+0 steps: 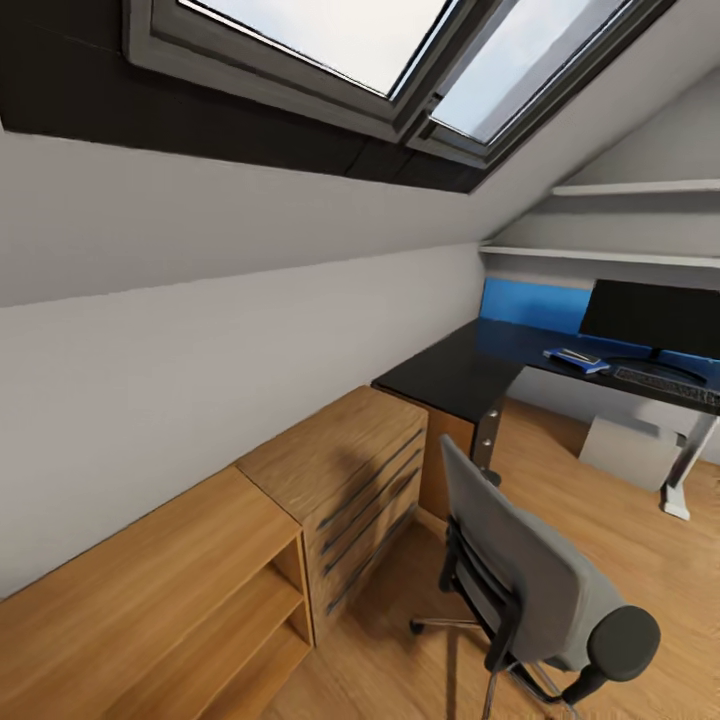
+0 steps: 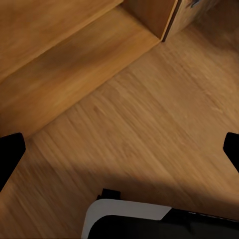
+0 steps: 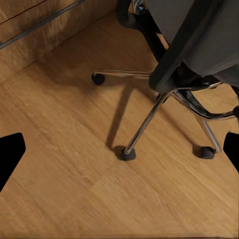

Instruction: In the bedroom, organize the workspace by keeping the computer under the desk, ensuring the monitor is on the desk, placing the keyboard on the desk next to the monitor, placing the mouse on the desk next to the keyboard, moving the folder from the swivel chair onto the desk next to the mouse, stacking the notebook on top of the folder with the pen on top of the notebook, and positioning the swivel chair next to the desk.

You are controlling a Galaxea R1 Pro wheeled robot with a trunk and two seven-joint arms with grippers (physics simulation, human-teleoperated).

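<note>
**Swivel chair stood apart from the desk, folder already on the desktop**

Swivel chair (image 1: 535, 580), grey and padded with black armrests, stood on the wood floor (image 1: 620, 540) in the head view, its back toward the camera. It sat near the dark-topped corner of the desk (image 1: 450, 375) but not touching it, just beside a light-wood dresser (image 1: 345, 480) with dark drawer handles. An open wooden shelf unit (image 1: 170, 590) stood against the sloped wall next to the dresser, under two skylight windows (image 1: 400, 60).

Farther along the desk, in front of its blue back panel, the black monitor (image 1: 650, 318) stood upright on its stand. The keyboard (image 1: 665, 382) lay flat in front of the monitor. The blue folder (image 1: 575, 362) lay on the desktop just beside the keyboard, with a small grey notebook (image 1: 578, 355) on top of it. Any pen or mouse was too small to make out. The light-grey computer (image 1: 630, 450) sat on the floor under the desk, beside a white desk leg (image 1: 690, 465).

The right wrist view looked down at the chair's chrome base (image 3: 164, 104) and black casters on the floor. The right gripper (image 3: 119, 154) had its two dark fingertips (image 3: 11, 154) at opposite edges, spread wide with nothing between them.

The left wrist view showed floor and the lower shelf board (image 2: 74, 64). The left gripper (image 2: 119, 154) was likewise spread wide and held nothing, its fingertips (image 2: 10, 154) far apart. A white and black part of the robot (image 2: 139, 221) showed below it.
</note>
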